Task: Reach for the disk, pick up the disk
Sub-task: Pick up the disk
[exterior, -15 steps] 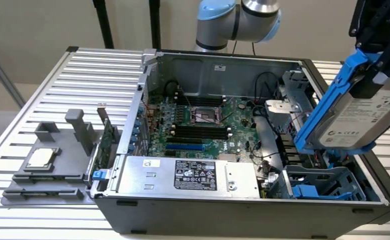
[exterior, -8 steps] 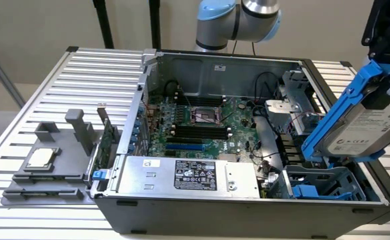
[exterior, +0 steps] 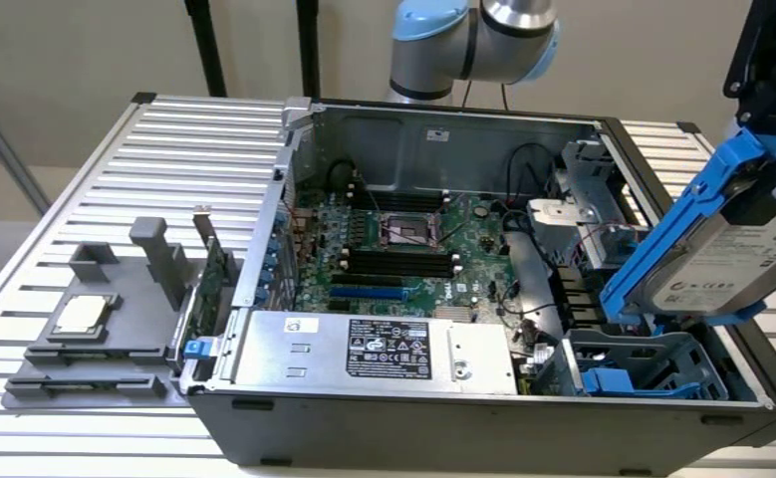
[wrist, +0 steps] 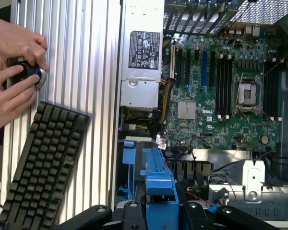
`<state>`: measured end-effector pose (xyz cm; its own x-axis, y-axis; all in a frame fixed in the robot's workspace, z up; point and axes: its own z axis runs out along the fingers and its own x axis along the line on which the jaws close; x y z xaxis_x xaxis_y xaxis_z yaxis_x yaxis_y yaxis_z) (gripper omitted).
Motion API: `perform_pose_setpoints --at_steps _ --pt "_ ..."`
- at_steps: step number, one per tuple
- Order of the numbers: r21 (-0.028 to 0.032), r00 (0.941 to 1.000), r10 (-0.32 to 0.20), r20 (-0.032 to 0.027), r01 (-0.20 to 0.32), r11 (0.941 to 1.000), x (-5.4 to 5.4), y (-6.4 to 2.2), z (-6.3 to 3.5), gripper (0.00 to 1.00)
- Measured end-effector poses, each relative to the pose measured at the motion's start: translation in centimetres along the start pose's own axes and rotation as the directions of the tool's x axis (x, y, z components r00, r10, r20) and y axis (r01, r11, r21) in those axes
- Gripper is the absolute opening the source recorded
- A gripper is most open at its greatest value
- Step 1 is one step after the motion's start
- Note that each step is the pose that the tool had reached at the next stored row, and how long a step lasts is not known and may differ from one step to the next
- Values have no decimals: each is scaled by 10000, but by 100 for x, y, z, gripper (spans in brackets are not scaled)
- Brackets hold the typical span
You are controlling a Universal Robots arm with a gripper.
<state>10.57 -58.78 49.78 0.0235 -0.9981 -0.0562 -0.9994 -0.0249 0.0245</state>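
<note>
i see my gripper (exterior: 773,149) up high at the exterior view's right, above the open computer case (exterior: 401,119). its jaws are closed on the disk (exterior: 740,259), and the disk hangs in the air, tilted, with its white label facing out. the blue rails run along the disk's edges. the disk is lifted clear of the blue drive bay (exterior: 641,363), which sits in the near corner of the case just below it.

in the wrist view i look down past the disk's blue rail (wrist: 158,184) and my black gripper fingers (wrist: 134,213) on each side of it. below is the green board (exterior: 401,244) with its long black slots. the big silver box with the black label (exterior: 375,349) lies along the near wall of the case.

outside the case, a small silver chip (exterior: 80,314) rests on a grey holder (exterior: 96,339) on the ribbed table (exterior: 42,249). in the wrist view a black keyboard (wrist: 43,163) lies on that table, and a person's hands (wrist: 14,72) hold a round knob beside it.
</note>
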Motion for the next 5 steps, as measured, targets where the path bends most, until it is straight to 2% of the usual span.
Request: perform_pose_setpoints --at_steps 5 --pt "0 10000 0 -1 0 10000 0 0 0 33"
